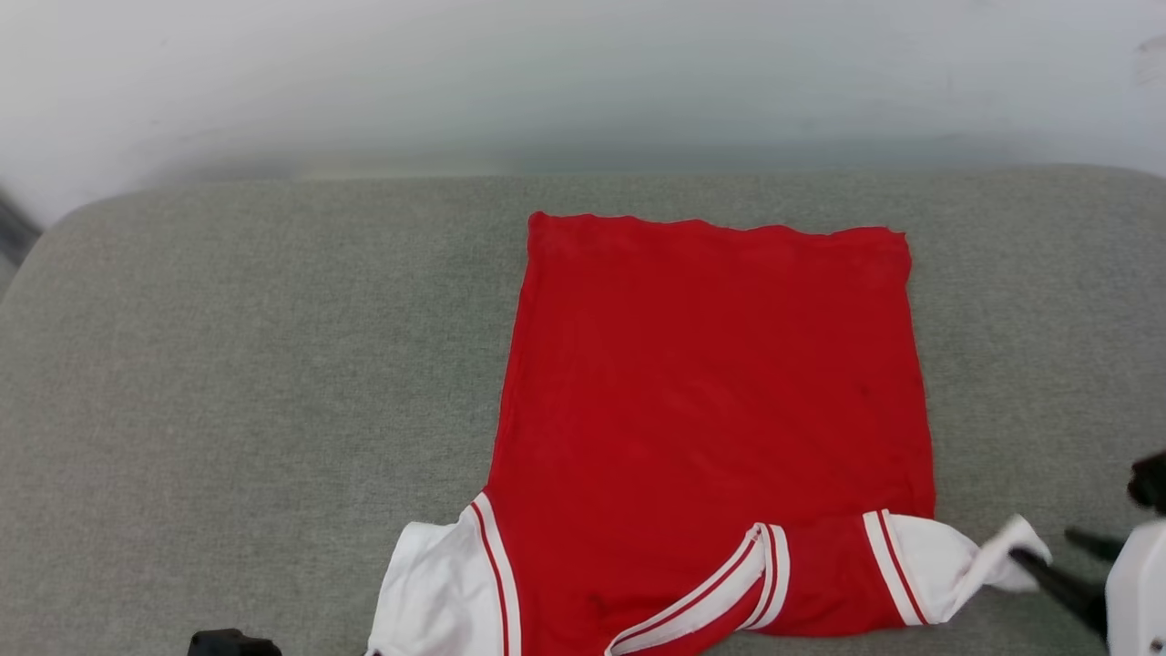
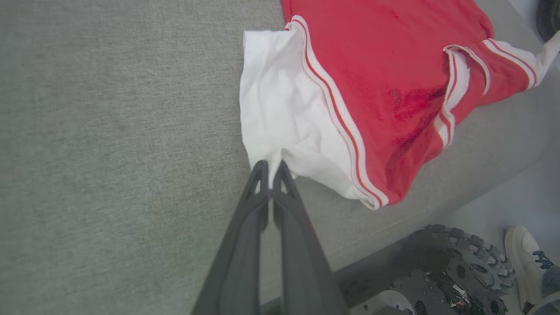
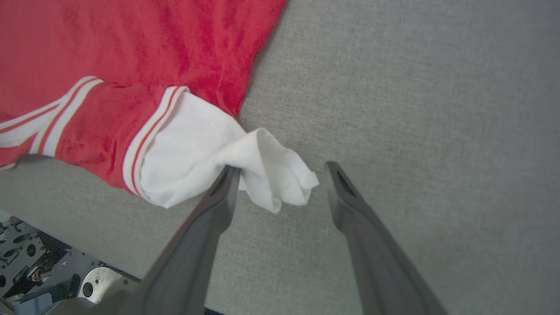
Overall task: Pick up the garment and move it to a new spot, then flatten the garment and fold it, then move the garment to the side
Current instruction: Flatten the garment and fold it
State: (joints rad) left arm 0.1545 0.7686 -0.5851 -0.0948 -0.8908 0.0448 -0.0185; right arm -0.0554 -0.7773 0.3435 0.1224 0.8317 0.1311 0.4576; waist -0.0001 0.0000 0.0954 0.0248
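1. On the grey cushion (image 1: 228, 364), right of centre, the garment (image 1: 710, 383) lies flat, plain red, white sleeves nearest the robot;
2. left gripper (image 2: 271, 168) pinches one sleeve's edge; right gripper (image 3: 282, 168) gapes wide, gripping nothing, the other sleeve's tip loose between its fingers;
3. wide bare cushion lies leftward.
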